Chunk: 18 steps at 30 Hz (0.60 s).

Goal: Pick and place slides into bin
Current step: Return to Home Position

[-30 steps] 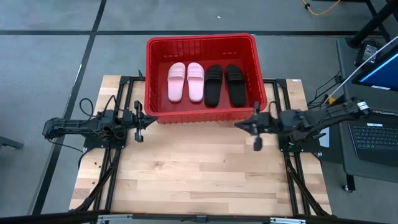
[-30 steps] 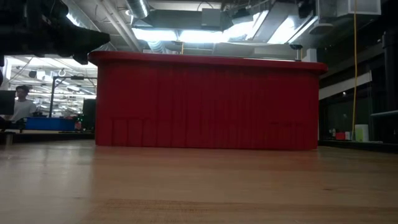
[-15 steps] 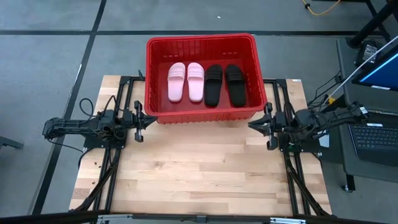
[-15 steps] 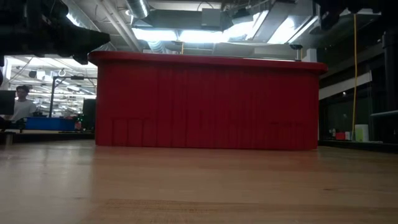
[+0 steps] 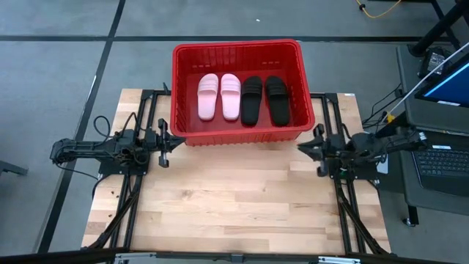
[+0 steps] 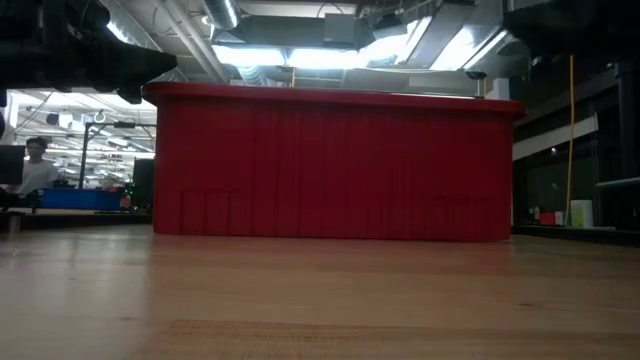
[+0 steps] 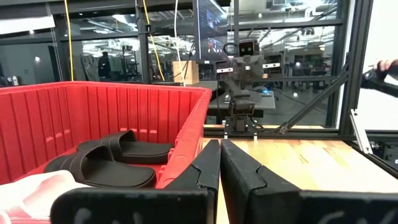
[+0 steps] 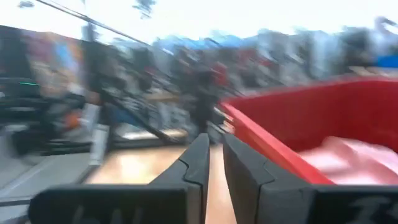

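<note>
The red bin [image 5: 238, 53] stands at the table's far edge, between the two arms. Inside it, flat on its floor side by side, lie two pale pink slides [image 5: 219, 97] and two black slides [image 5: 264, 100]. The left wrist view shows the black pair [image 7: 115, 163] over the bin's rim. My left gripper [image 5: 170, 144] [image 7: 220, 144] is shut and level beside the bin's near left corner, touching nothing. My right gripper [image 5: 302, 147] [image 8: 214, 142] hangs level by the near right corner, with a narrow gap between its fingers and nothing in it.
Bare wooden tabletop [image 5: 234, 198] lies between the arms and toward the near edge. Black frame rails [image 5: 128, 213] run along both sides of the table. A laptop [image 5: 440, 158] sits beyond the right edge. The bin's near wall [image 6: 330, 165] fills the low view.
My right gripper has drawn back toward the table's right edge and sunk a little, toward the bin's near right corner. The slides and the bin have stayed where they were.
</note>
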### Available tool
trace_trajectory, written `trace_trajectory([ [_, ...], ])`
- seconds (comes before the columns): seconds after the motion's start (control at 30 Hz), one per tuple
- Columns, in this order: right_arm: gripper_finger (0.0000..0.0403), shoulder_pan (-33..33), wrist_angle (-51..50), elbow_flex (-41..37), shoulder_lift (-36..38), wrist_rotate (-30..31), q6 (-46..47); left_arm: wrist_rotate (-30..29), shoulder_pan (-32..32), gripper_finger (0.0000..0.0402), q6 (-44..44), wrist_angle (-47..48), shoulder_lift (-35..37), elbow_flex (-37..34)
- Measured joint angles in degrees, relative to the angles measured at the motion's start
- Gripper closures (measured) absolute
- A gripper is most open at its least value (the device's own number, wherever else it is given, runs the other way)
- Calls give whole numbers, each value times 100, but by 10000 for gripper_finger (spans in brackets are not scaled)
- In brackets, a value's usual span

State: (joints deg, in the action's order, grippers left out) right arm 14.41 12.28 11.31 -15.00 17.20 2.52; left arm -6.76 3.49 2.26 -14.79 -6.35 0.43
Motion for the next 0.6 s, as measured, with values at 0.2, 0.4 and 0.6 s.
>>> trace_trajectory([
  [0.2, 353, -224, -141, -511, 1374, -1392, 11, 0, 0, 396, 0, 2, 0, 0],
  [0.4, 353, -506, -184, -746, 1493, -1736, 212, 0, 0, 395, 0, 4, -1, 0],
  [0.6, 353, -650, -324, -1093, 1492, -1748, 422, 0, 0, 395, 0, 4, -2, 0],
])
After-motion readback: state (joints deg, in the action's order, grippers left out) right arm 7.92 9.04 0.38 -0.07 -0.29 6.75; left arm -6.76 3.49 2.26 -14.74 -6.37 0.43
